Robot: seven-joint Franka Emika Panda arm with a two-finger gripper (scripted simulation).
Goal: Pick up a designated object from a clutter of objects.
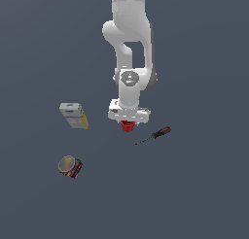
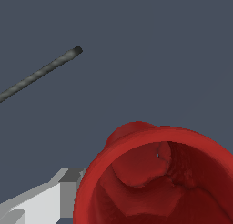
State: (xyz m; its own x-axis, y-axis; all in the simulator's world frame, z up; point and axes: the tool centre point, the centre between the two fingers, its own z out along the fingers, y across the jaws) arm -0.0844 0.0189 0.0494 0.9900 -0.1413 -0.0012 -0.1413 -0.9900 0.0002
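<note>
The designated object, a small plain red cup (image 1: 128, 127), stands upright right under my gripper (image 1: 128, 121), whose white hand hides its upper part in the exterior view. In the wrist view the cup (image 2: 113, 150) fills the lower right, its open mouth facing the camera. One white-grey finger (image 2: 50, 198) lies against the outside of the cup's wall. The other finger is hidden, so the frames do not show whether the jaws grip the cup. The rest of the clutter of objects lies apart around it.
A slim screwdriver (image 1: 154, 135) with a red-and-black handle lies just to the exterior view's right of the cup, and its dark shaft (image 2: 41, 73) shows in the wrist view. A white-and-yellow box (image 1: 74, 115) and a multicoloured can (image 1: 70, 166) sit on the exterior view's left.
</note>
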